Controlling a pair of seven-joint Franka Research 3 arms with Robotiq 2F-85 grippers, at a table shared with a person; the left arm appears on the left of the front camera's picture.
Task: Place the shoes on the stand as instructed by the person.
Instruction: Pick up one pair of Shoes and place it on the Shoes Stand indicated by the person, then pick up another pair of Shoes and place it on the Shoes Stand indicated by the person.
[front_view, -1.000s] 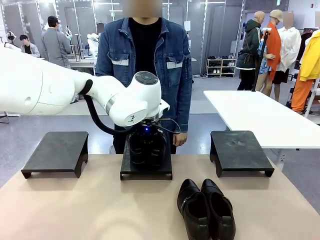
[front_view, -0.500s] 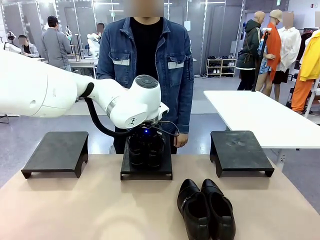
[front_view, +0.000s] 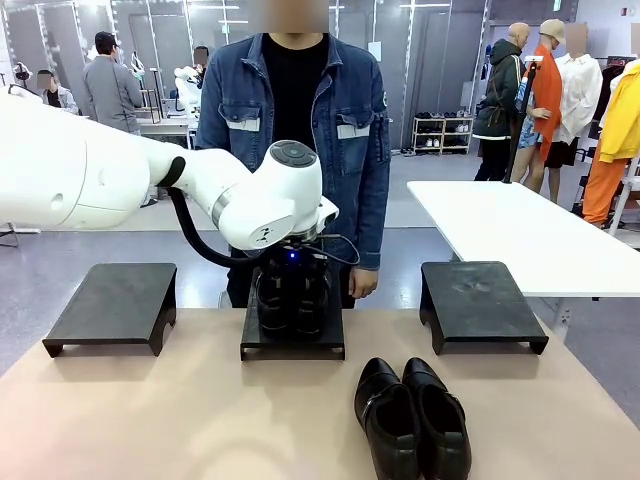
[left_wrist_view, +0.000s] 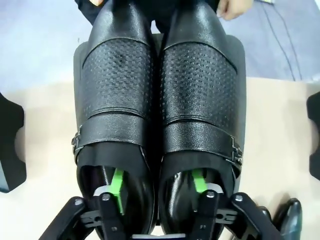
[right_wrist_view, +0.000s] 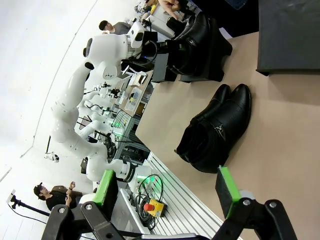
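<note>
One pair of glossy black shoes (front_view: 292, 298) stands side by side on the middle stand (front_view: 292, 346), toes toward the person (front_view: 292, 120). My left gripper (front_view: 292, 280) hangs over their heels. In the left wrist view its green-padded fingers (left_wrist_view: 117, 182) dip one into each shoe opening, spread apart and clear of the inner walls, so the gripper (left_wrist_view: 158, 182) is open. The second pair of shoes (front_view: 412, 420) lies on the table at the front right, and it appears in the right wrist view (right_wrist_view: 217, 132). My right gripper (right_wrist_view: 165, 195) is open and holds nothing.
Two more black stands sit on the tan table, one at the left (front_view: 112, 300) and one at the right (front_view: 480, 300). The person's hand (front_view: 362, 283) hangs just behind the middle stand. A white table (front_view: 520, 230) stands farther back right.
My left gripper's jaws have opened, letting go of the pair on the middle stand. The arm has barely moved, and the shoes stay in place.
</note>
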